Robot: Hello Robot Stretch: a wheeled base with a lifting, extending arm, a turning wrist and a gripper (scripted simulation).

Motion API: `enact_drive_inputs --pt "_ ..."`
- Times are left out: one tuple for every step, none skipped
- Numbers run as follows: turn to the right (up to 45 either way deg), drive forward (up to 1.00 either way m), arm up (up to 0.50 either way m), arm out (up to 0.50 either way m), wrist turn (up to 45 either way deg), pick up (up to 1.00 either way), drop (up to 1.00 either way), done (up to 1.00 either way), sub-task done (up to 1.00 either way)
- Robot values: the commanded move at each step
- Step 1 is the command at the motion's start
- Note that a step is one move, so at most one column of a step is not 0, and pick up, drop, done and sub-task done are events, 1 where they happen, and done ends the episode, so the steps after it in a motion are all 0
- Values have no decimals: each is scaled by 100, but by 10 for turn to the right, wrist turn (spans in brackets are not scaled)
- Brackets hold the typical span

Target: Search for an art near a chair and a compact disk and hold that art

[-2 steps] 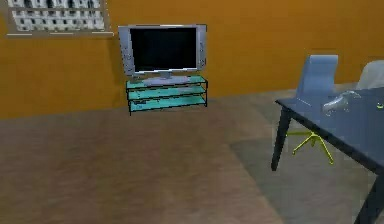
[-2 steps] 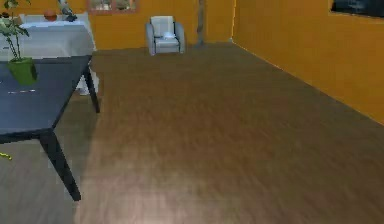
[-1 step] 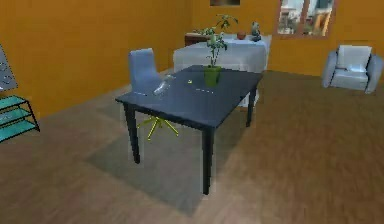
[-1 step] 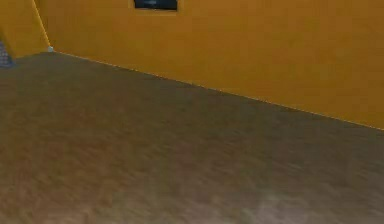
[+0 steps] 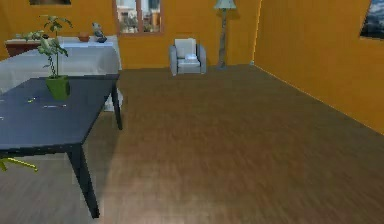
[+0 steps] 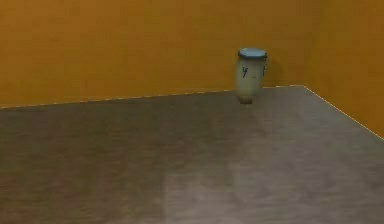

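Search stage. A white armchair (image 5: 187, 57) stands against the far wall, left of a floor lamp (image 5: 224, 30). I judge the art should lie near such a chair, but this is unconfirmed. A pale jar-like object (image 6: 252, 75) shows against the side wall. I cannot tell the gripper's state.

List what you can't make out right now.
Forward view: wall picture, cut off by the right edge.
Forward view: floor lamp, shade cut by the top edge.
Forward view: yellow thing, mostly hidden under the dark table.
Arm side view: pale jar-like thing, too small to name.
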Motion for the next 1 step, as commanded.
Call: enact_drive_inputs --pt "0 90 0 0 0 0 0 0 0"
